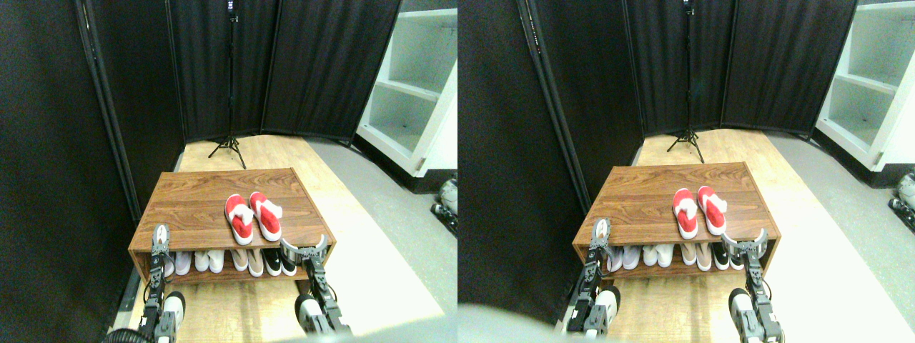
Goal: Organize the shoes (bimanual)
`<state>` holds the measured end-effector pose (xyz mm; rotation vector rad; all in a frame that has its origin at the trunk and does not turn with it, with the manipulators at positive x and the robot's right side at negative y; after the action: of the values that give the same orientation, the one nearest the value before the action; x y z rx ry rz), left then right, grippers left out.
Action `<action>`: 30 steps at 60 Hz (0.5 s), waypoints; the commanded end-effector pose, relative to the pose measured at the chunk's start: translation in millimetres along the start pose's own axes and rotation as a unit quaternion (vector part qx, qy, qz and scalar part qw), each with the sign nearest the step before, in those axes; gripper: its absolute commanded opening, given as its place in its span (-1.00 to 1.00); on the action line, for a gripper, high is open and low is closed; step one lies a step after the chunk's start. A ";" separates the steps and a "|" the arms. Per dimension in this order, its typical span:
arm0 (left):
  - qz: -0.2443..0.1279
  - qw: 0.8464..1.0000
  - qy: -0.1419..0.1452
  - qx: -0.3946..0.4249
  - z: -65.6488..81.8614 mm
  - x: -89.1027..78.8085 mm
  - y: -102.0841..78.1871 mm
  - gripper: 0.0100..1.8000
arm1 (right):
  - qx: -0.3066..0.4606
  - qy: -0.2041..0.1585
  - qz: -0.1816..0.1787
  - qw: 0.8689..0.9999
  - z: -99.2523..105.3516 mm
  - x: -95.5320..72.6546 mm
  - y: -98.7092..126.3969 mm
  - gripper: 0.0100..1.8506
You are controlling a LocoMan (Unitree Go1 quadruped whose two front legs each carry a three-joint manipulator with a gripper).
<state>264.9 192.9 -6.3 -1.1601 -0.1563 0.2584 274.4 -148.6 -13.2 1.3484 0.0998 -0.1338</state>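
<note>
Pair of bright red low-top slip-on sneakers with white lining and white soles (pixel 253 216) lying side by side, touching or nearly so, on top of the low brown wood-grain shoe rack (pixel 193 200), right of its middle and toward the near edge. Toes toward the near side, as far as can be told.

Right gripper (pixel 304 248) raised at the rack's near right corner, just beside the right-hand sneaker, jaws spread wide and holding nothing. Left gripper (pixel 161 239) up at the near left corner, well apart from the sneakers; jaw state impossible to tell at this size.

By appearance, either an approach before grasping or a release just after placing; not decidable from this view alone. If approaching: a reach forward over the near edge needed, one gripper to each sneaker.

Lower shelf only partly visible: row of white, beige and black shoes (pixel 236 259), heels hidden under the top board. Manipulator bases cut off at the bottom edge.
</note>
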 end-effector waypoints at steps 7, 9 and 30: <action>-0.012 1.000 0.001 -0.010 -0.4 2.1 -3.0 -1.00 | 0.000 -0.096 0.040 0.995 27.7 16.3 10.7 -1.00; -0.012 1.000 0.001 -0.010 -0.3 2.1 -3.0 -1.00 | -0.002 -0.098 0.041 0.994 28.9 17.2 10.8 -1.00; -0.012 1.000 0.001 -0.010 -0.3 2.1 -3.0 -1.00 | -0.002 -0.098 0.041 0.994 28.9 17.2 10.8 -1.00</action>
<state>265.1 194.1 -5.7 -1.1705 -0.1618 0.2608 291.0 -175.6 -2.8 1.3156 -0.0890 -0.2241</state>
